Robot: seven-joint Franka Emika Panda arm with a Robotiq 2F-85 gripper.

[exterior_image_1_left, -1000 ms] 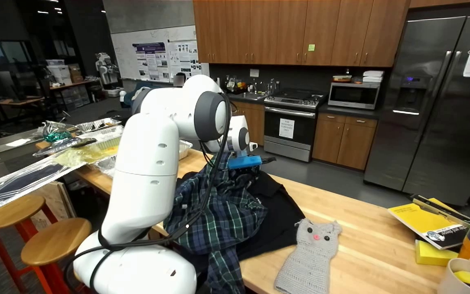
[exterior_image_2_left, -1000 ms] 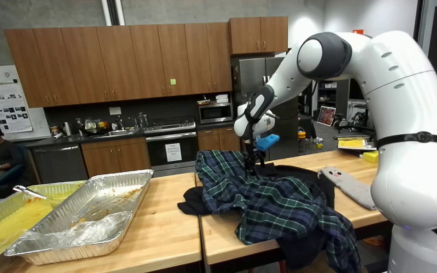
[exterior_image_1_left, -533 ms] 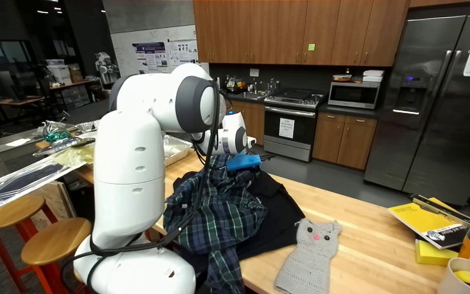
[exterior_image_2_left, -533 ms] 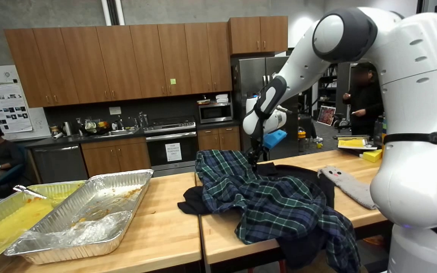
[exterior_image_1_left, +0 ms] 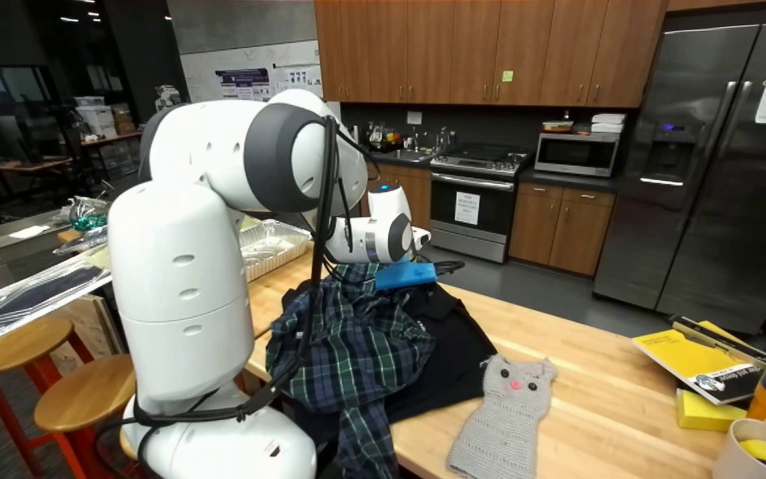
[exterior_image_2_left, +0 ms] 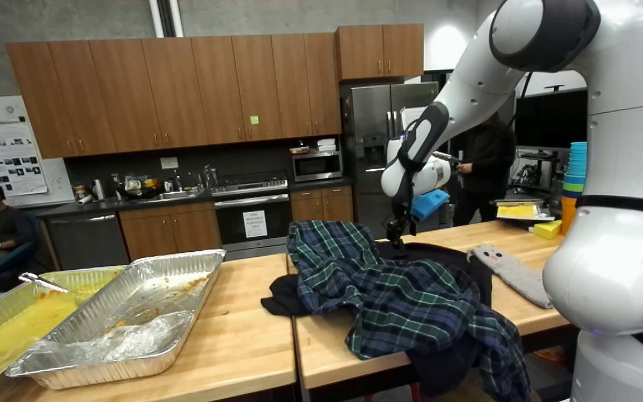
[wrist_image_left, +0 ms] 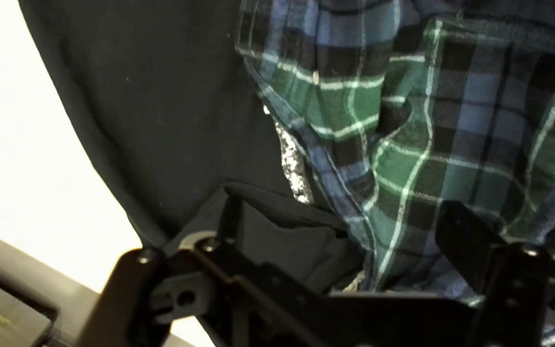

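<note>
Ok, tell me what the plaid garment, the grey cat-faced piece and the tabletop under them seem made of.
Plaid garment: soft woven cloth, matte, perhaps cotton or flannel; it bunches in loose folds.
Grey cat-faced piece: knitted or crocheted yarn, dull finish; rows of stitches show.
Tabletop: pale wood, slight sheen, probably butcher block; joined strips show, but whether it is coated I cannot tell.

**Glossy white robot arm [exterior_image_1_left: 180, 266], dark-grey joint bands [exterior_image_1_left: 270, 156]**

Thick black cables [exterior_image_1_left: 324, 199] trail along it; a black buckled strap [exterior_image_2_left: 614, 202] circles it. Near its end sit a bright-blue rectangular block [exterior_image_1_left: 406, 275] and a black metal gripper [wrist_image_left: 342, 212] with silvery screws [wrist_image_left: 529, 249].
</note>
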